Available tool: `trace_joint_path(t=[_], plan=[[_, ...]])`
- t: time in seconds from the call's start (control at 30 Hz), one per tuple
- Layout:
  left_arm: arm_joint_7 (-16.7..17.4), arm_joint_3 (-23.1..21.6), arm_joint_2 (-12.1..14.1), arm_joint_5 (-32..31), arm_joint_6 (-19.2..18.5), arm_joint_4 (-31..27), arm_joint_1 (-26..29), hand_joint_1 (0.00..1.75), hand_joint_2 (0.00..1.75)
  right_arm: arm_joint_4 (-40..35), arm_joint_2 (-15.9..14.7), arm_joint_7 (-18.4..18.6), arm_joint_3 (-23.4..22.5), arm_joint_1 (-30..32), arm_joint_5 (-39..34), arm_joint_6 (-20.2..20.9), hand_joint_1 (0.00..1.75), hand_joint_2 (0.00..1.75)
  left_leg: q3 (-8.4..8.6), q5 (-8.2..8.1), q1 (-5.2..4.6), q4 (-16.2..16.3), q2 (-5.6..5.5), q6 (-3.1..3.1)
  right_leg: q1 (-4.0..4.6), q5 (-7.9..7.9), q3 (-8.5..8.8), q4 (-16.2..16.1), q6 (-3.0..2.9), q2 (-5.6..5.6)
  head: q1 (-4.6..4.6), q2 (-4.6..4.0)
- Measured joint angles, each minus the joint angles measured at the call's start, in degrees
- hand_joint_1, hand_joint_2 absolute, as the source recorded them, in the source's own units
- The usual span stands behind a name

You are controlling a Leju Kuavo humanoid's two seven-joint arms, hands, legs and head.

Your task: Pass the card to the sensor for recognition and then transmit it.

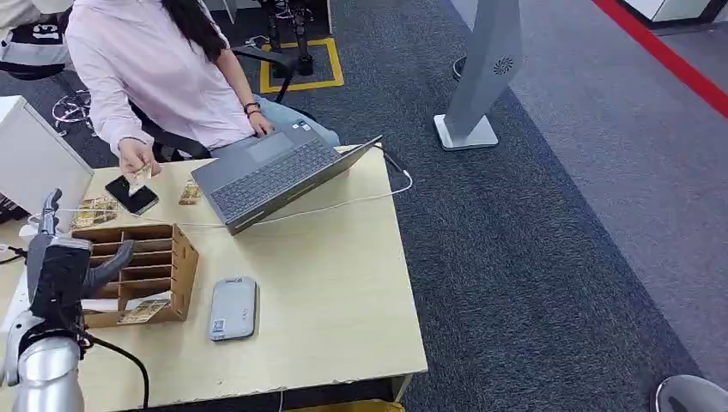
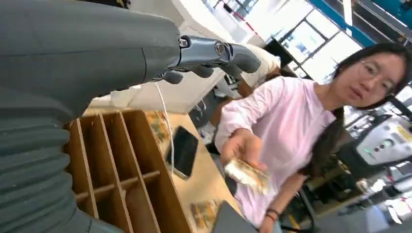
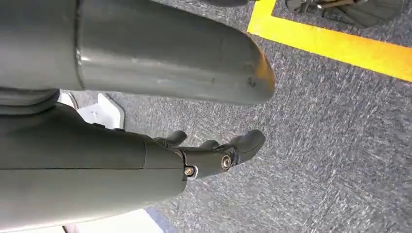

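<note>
My left hand (image 1: 62,268) is raised over the left end of the wooden slotted rack (image 1: 167,257), its fingers (image 2: 214,51) spread and holding nothing. A person in a pink top holds a patterned card (image 1: 140,178) out towards me, the same card (image 2: 248,174) showing beyond my fingertips in the left wrist view. The grey flat sensor (image 1: 233,307) lies on the table to the right of the rack. Another card (image 1: 144,311) lies in the rack's nearest slot. My right hand (image 3: 214,155) hangs over the carpet, empty, with its fingers loosely extended.
A black phone (image 1: 131,195) lies under the person's hand, with loose cards (image 1: 94,210) beside it. An open laptop (image 1: 270,172) with a white cable sits at the table's far side. A white box (image 1: 34,159) stands at the far left. A grey stand (image 1: 481,77) rises from the carpet.
</note>
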Motion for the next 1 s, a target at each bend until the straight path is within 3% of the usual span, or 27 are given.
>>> trace_joint_path(t=[0.87,0.9,1.0], plan=[[14.06,-7.35,6.30,-41.85,24.27,21.80,-16.78,0.00,1.75,0.44,0.00,2.03,2.25,-0.38,4.72,1.35,0.00,0.00,-0.02,0.06,0.00,0.01,0.01,0.00,0.00,0.07,-0.01,0.04,-0.01,0.02,0.00,0.00],[14.45,-7.43,6.36,-43.47,25.01,22.19,-16.96,1.75,1.75,0.42,0.00,2.05,2.32,-0.37,4.83,1.35,0.00,0.00,-0.01,0.06,0.00,0.01,0.02,0.00,0.00,0.07,-0.01,0.04,-0.01,0.03,0.02,0.00],[15.50,-7.81,6.52,-47.09,26.94,23.75,-17.99,1.75,1.75,0.44,0.00,2.19,2.45,-0.37,5.31,1.35,0.00,0.00,-0.05,0.08,0.02,0.03,0.00,-0.03,0.00,0.07,-0.04,0.04,-0.01,0.01,0.00,0.00]])
